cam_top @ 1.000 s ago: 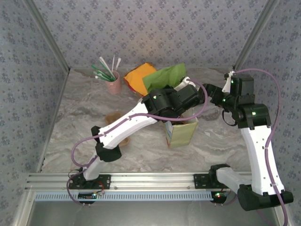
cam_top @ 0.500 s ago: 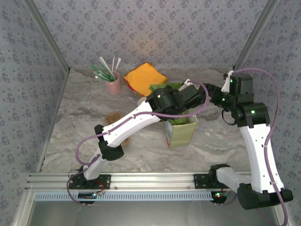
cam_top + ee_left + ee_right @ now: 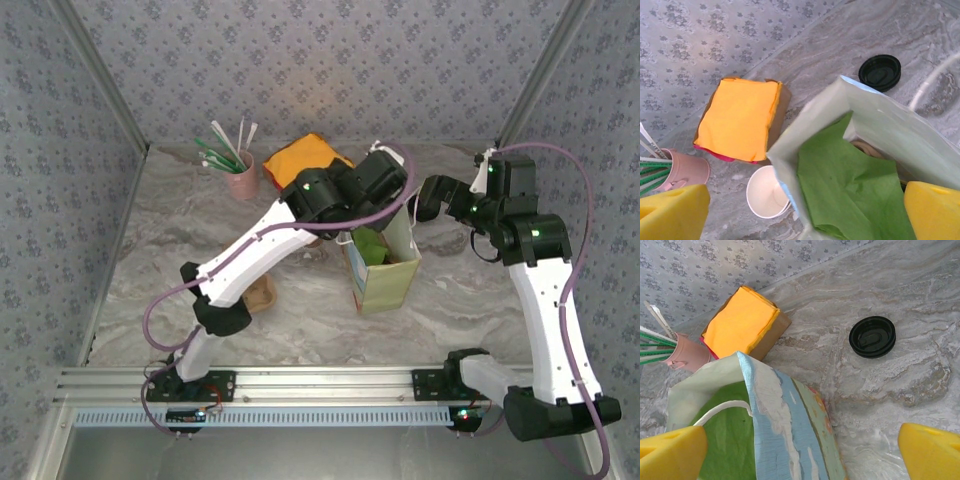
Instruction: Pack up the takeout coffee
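The takeout coffee is hidden. The open paper bag (image 3: 385, 275) stands mid-table with a green napkin (image 3: 850, 192) lying loose in its mouth. Beside the napkin a brown curved edge (image 3: 869, 149) peeks out; what it belongs to I cannot tell. My left gripper (image 3: 800, 216) hovers over the bag mouth, open, its yellow fingertips (image 3: 671, 214) wide apart and holding nothing. My right gripper (image 3: 800, 454) is open too, at the bag's (image 3: 790, 430) far right corner, touching nothing. A loose black lid (image 3: 872, 336) lies flat on the table beyond the bag. A lidless cup (image 3: 767, 192) with a white inside stands against the bag's left side.
A stack of orange napkins (image 3: 300, 160) on a brown holder sits at the back. A pink cup (image 3: 241, 181) of straws and stirrers stands to its left. A brown cardboard piece (image 3: 260, 293) lies under the left arm. The left arm (image 3: 270, 245) spans the table's middle.
My left gripper carried the green napkin down into the bag, opened and let it go, then pulled up and back. The right arm barely moved.
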You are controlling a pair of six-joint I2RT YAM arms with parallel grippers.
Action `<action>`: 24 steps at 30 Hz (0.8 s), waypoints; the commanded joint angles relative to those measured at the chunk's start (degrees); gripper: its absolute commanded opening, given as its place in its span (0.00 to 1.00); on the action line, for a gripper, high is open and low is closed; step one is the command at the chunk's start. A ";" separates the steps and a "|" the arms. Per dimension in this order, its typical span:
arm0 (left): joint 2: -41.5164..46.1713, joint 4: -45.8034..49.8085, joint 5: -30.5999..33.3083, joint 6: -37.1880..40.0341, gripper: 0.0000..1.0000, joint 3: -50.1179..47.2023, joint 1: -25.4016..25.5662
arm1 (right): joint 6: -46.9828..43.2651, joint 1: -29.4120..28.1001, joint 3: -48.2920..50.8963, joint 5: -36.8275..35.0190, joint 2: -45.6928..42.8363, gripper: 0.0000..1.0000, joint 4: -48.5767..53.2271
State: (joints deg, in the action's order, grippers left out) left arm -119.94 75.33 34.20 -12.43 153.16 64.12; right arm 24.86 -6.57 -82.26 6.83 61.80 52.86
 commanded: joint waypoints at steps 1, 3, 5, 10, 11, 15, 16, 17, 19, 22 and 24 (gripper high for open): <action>3.66 0.24 -1.15 -2.49 1.00 1.13 -3.56 | 0.27 1.06 0.08 0.15 0.70 1.00 0.03; 5.38 0.26 -0.99 -3.26 1.00 -0.85 -6.18 | 0.43 2.06 -0.10 -0.22 1.30 1.00 0.33; 8.00 -0.28 0.13 -4.64 1.00 -3.92 -9.35 | 0.83 3.74 -0.26 -0.50 2.19 1.00 0.48; 17.55 -5.89 -2.73 -8.38 1.00 -18.43 -18.58 | 1.57 7.62 0.58 -1.28 4.37 1.00 -0.79; 20.24 -8.18 -3.38 -9.15 1.00 -22.72 -20.64 | 1.51 8.13 1.61 -1.62 4.55 1.00 -1.88; 31.81 -19.61 -6.60 -12.02 1.00 -45.45 -30.79 | 1.26 10.24 7.31 -4.28 5.25 1.00 -7.02; 34.96 -23.46 -7.78 -13.40 1.00 -51.95 -34.08 | 0.29 10.59 9.60 -4.42 5.34 1.00 -9.25; 38.55 -27.47 -8.98 -14.56 1.00 -58.60 -37.44 | 0.17 10.69 12.12 -5.49 5.35 1.00 -11.73; 44.71 -35.75 -10.13 -15.04 1.00 -71.00 -43.17 | -0.83 10.79 18.27 -5.74 5.09 1.00 -17.74; 52.70 -50.12 -7.80 -12.45 1.00 -88.59 -49.54 | -4.48 10.30 26.74 -9.11 5.45 1.00 -28.17; 54.56 -55.49 -6.78 -10.07 1.00 -96.19 -53.01 | -6.33 9.84 31.59 -12.66 6.87 1.00 -34.34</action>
State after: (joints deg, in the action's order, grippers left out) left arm -67.83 35.44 27.03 -24.47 63.44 13.58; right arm 22.44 3.68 -54.81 -0.21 67.57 30.26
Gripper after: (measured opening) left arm 0.997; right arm 0.997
